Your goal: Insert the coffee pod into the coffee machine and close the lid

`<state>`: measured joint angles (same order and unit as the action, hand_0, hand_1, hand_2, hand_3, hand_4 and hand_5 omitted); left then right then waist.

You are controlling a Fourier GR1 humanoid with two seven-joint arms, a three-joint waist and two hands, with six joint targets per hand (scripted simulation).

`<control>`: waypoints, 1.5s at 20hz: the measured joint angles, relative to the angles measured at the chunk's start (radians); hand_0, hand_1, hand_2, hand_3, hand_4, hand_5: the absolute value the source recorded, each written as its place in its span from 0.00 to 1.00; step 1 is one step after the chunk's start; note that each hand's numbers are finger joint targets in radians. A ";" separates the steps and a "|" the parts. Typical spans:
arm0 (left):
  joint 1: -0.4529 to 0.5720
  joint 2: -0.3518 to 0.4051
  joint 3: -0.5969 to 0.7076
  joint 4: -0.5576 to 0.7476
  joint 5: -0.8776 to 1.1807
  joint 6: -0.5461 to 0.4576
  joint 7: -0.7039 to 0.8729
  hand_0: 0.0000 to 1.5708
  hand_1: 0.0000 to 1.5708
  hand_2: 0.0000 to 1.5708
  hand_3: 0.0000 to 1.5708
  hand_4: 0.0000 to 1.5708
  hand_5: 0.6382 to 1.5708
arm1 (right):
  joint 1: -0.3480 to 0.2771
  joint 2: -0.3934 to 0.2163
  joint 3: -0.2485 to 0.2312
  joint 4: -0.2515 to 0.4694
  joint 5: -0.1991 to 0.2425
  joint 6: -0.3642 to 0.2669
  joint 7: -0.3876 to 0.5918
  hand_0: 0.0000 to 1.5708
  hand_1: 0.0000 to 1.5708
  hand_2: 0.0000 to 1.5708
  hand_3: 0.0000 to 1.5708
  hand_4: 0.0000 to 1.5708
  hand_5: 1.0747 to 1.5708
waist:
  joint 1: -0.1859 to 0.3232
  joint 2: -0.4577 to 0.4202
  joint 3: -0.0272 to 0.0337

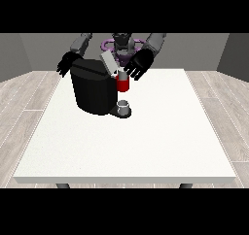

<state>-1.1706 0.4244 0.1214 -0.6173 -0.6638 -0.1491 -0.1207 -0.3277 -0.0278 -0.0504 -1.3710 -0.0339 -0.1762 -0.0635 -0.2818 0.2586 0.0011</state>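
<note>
Front view, robot hand (137, 64) at right, fingers spread (nothing held), right of coffee machine's top.

A single front view is given, taken from across the white surface (146, 151) and raised above it, looking down and towards the robot (121, 44). The robot is seen small at the top, facing the camera. The whole surface is framed, its near edge lowest, with floor visible on both sides. The coffee machine (92, 91) stands towards the far side.
</note>
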 measured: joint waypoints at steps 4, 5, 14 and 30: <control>0.006 0.011 0.012 -0.003 0.001 0.006 -0.004 0.77 0.77 0.78 0.69 0.29 1.00 | 0.005 -0.006 0.001 -0.007 0.000 0.005 0.000 0.00 0.00 0.00 0.00 0.25 1.00 | -0.010 0.006 0.0014; -0.003 0.012 0.012 -0.004 0.001 -0.002 0.001 0.74 0.74 0.76 0.67 0.29 1.00 | 0.001 -0.007 -0.006 0.002 -0.003 0.003 -0.002 0.00 0.00 0.00 0.00 0.24 1.00 | -0.006 0.009 0.0009; -0.006 0.003 -0.004 -0.008 -0.021 -0.005 -0.005 0.67 0.67 0.71 0.61 0.23 1.00 | -0.018 -0.006 -0.011 0.018 -0.001 -0.013 -0.012 0.00 0.00 0.00 0.00 0.29 1.00 | 0.008 0.013 0.0000; 0.016 0.034 -0.048 0.004 -0.081 -0.040 -0.066 0.00 0.00 0.00 0.00 0.00 1.00 | -0.006 -0.015 -0.009 0.012 0.003 -0.013 0.004 0.00 0.00 0.00 0.00 0.22 1.00 | 0.007 0.001 0.0008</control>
<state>-1.1550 0.4586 0.0731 -0.6128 -0.7451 -0.1890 -0.1868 -0.3332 -0.0426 -0.0589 -1.3591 -0.0310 -0.1890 -0.0595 -0.2750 0.2600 0.0019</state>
